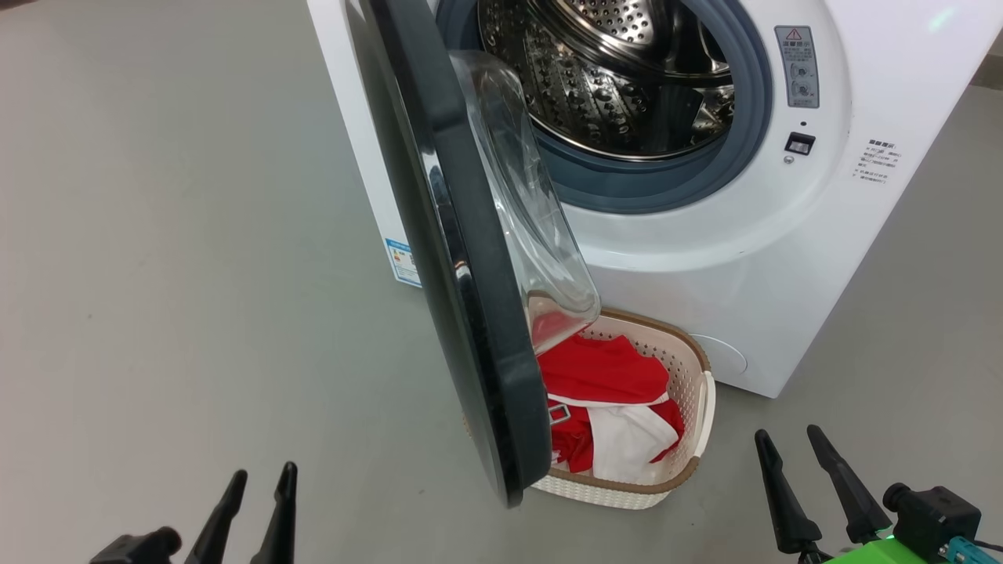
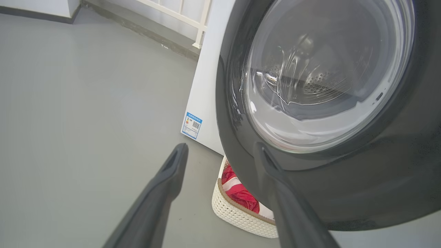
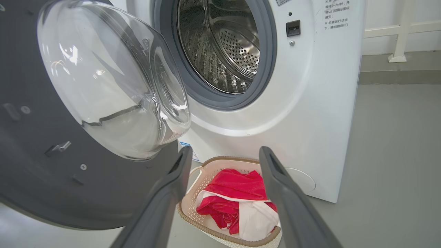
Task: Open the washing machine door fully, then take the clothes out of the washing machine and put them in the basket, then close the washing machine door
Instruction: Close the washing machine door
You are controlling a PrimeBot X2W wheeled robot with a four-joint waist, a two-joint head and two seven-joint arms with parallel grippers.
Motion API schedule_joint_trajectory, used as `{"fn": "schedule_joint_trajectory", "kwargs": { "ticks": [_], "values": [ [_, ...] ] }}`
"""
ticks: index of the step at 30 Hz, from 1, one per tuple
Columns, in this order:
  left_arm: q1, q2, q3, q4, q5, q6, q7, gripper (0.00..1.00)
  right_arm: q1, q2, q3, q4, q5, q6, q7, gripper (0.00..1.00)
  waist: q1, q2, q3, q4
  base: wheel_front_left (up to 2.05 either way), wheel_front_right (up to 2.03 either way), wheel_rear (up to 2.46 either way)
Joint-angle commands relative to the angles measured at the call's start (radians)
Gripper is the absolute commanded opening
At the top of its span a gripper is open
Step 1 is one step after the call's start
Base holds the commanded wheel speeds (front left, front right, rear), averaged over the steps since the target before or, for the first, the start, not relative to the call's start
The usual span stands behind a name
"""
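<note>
One washing machine (image 1: 705,258) fills the upper right of the head view: a white box with a grey rubber ring around its round opening, a steel perforated drum (image 1: 611,78) behind it, and one small blue sticker (image 1: 402,261) low on its front. Its one door (image 1: 470,298) stands swung out, seen almost edge-on down the centre of the frame, with a wide glossy black rim and a clear glass bowl (image 1: 525,211) bulging toward the machine.

One basket (image 1: 693,392) sits on the grey floor (image 1: 157,274) just in front of the machine, at lower centre. It is cream-white, perforated and oval, with a brown woven-look rim; the door's lower edge hides its left part. Inside it lies one garment, the clothes (image 1: 603,372), crumpled bright red with white panels.

There are two grippers, each with two long dark fingers. The left gripper (image 1: 264,471) is at the lower left, fingers spread, apart from the door. The right gripper (image 1: 788,432) is at the lower right, also spread, near the basket but not touching it.
</note>
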Motion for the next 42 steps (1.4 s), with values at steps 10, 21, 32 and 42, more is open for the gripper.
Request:
{"fn": "schedule_joint_trajectory", "kwargs": {
  "ticks": [10, 21, 32, 42],
  "values": [
    [0.039, -0.088, 0.153, -0.098, 0.370, -0.006, -0.012, 1.00, -0.054, -0.016, 0.029, -0.035, -0.017, 0.000, -0.006, 1.00, 0.0000, 0.0000, -0.006, -0.002, 0.00, 0.00, 0.00],
    [0.072, -0.136, 0.209, -0.093, 0.522, -0.005, -0.012, 1.00, -0.044, -0.014, 0.038, -0.038, -0.017, 0.000, -0.006, 1.00, 0.0000, 0.0000, -0.019, -0.006, 0.00, 0.00, 0.00],
    [0.081, -0.140, 0.207, -0.095, 0.506, -0.001, -0.012, 1.00, -0.031, -0.010, 0.038, -0.020, -0.017, 0.000, -0.006, 1.00, 0.0000, 0.0000, -0.029, -0.009, 0.00, 0.00, 0.00],
    [0.080, -0.140, 0.202, -0.101, 0.475, 0.001, -0.012, 1.00, -0.032, -0.009, 0.036, -0.021, -0.017, 0.000, -0.006, 1.00, 0.0000, 0.0000, -0.030, -0.008, 0.00, 0.00, 0.00]
  ]
}}
